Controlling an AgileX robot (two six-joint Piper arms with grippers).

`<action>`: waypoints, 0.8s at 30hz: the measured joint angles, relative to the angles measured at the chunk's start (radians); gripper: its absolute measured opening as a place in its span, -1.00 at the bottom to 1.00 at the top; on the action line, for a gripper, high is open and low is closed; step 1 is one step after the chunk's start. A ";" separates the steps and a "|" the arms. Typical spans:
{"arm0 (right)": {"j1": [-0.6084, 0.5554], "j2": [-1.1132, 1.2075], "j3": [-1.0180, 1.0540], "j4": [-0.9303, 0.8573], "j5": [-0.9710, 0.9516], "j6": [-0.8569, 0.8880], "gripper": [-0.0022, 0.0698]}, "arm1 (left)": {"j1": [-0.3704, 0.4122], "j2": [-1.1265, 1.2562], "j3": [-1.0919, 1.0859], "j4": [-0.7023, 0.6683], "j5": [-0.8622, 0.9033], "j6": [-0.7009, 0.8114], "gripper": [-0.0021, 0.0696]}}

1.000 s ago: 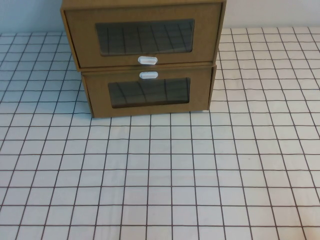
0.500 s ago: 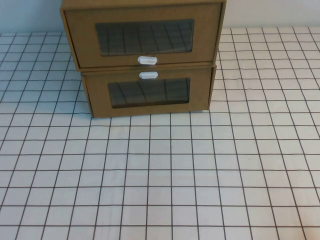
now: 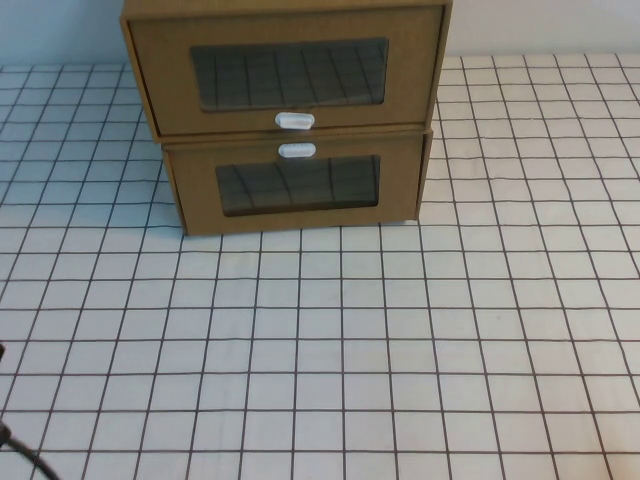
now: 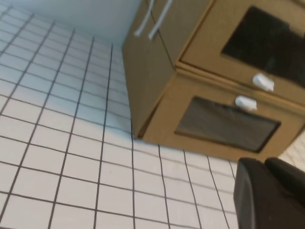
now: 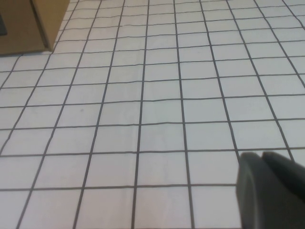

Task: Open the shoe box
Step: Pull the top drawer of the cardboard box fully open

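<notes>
A dark sliver (image 3: 18, 448) now shows at the near left edge of the table (image 3: 420, 340) in the high view, where a second ago there was only bare grid cloth. I judge it to be part of the left arm beginning to move in. The left gripper (image 4: 269, 191) hovers low over the table with nothing visible in it; whether it is open or closed I cannot tell.

Ahead of it and well apart stand two stacked shoe boxes, the upper box (image 3: 290, 70) resting on the lower box (image 3: 298, 188). Each has a dark window and a white tab, and the upper tab (image 3: 295, 121) and lower tab (image 3: 297, 150) sit just either side of the seam. Both fronts are flush and closed, exactly as before, so the opening has not begun. The left arm's appearance suggests the approach is only starting.

The right gripper (image 5: 271, 191) is fully closed on nothing, low above the cloth. Only a corner of the lower box lies ahead of it, well apart and off toward the left arm's side.
</notes>
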 joint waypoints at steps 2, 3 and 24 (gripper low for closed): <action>0.000 0.000 0.000 0.000 0.000 0.000 -0.98 | 0.000 0.108 -0.088 0.000 0.060 0.040 -0.95; 0.000 0.000 0.000 0.000 0.000 0.000 -0.98 | 0.000 0.163 -0.141 0.000 0.090 0.072 -0.95; 0.000 0.000 0.000 0.000 0.000 0.000 -0.98 | 0.000 1.283 -1.501 -0.138 0.596 0.505 -0.95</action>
